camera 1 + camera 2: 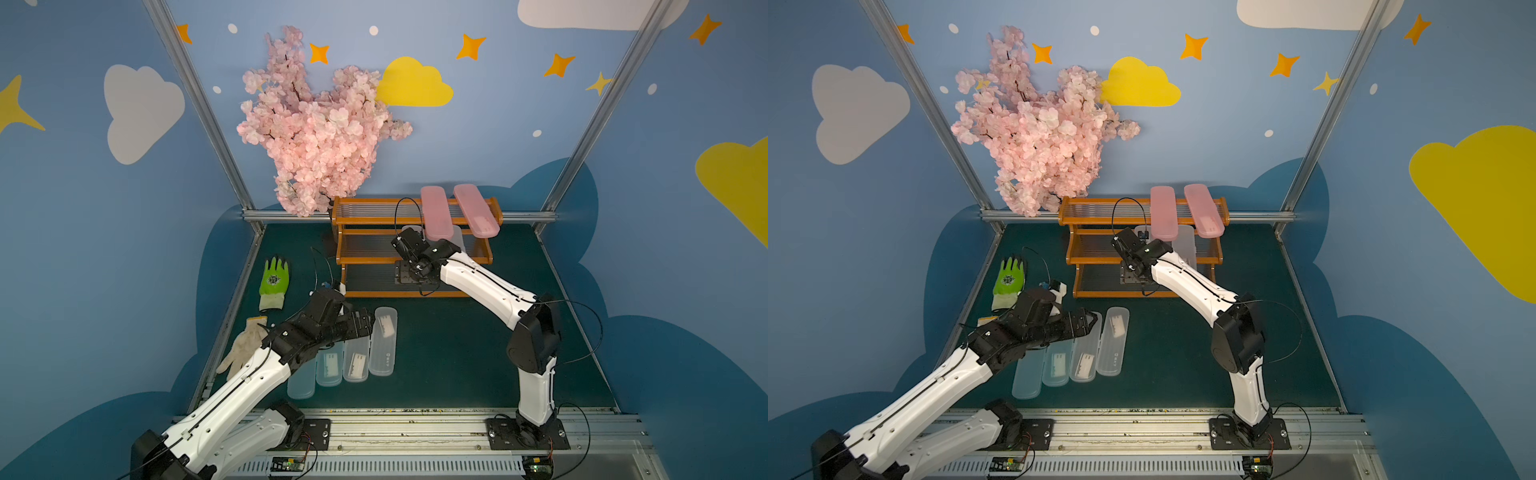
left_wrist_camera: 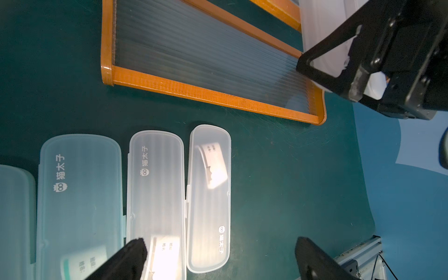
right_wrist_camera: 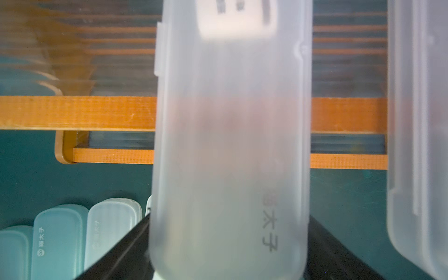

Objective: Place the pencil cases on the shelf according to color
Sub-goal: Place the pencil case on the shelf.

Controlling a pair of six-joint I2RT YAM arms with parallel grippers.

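Where the shelf stands just above centre in both top views, its top tier carries two pink pencil cases, side by side. At the middle tier a clear case sits between the fingers of the right gripper; whether they pinch it or stand free cannot be told. A second clear case is just beside it, at the frame's right edge.

On the green mat, lower left of centre, is a row of two pale blue cases and two whitish cases. The left gripper hovers above the row, fingers spread, holding nothing. At left lie a green glove and a beige glove.
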